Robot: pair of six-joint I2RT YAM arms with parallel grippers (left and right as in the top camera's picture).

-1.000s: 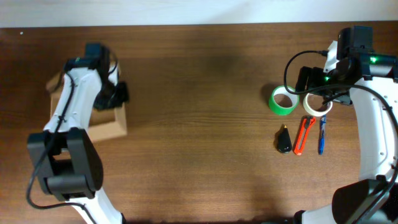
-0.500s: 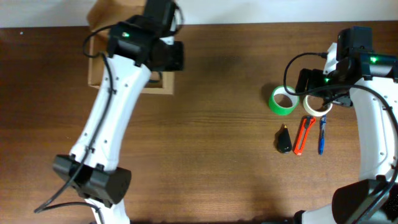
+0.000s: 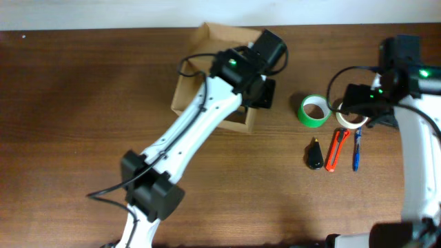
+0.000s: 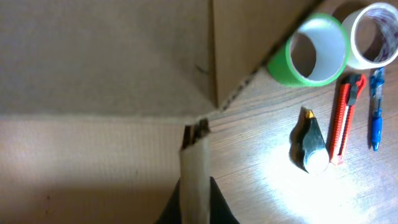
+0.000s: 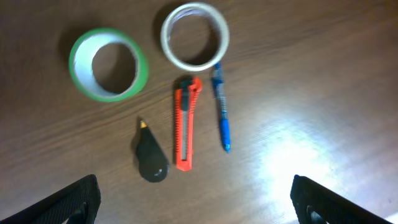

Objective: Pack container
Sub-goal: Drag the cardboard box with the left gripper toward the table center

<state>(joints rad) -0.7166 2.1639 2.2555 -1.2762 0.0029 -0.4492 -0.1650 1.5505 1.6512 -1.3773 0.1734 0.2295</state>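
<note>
The container (image 3: 187,93), a tan cardboard box with its flap open, is held in the air over the back middle of the table, just left of a green tape roll (image 3: 314,111). My left gripper (image 3: 260,96) is shut on the box's right wall. In the left wrist view that wall's edge (image 4: 194,168) runs up between the fingers of the left gripper (image 4: 194,202), with the box's inside (image 4: 93,62) to the left. My right gripper (image 3: 362,105) hangs wide open above the clear tape roll (image 3: 351,118). Its fingers (image 5: 68,202) hold nothing.
Below the two rolls lie a black tool (image 3: 315,155), a red box cutter (image 3: 337,149) and a blue pen (image 3: 357,149). The right wrist view shows the same set: green roll (image 5: 109,63), clear roll (image 5: 194,36), cutter (image 5: 186,124), pen (image 5: 221,115).
My left arm has swung the box from the far left of the table across to the middle, next to the green roll. The right arm shifted only slightly.
</note>
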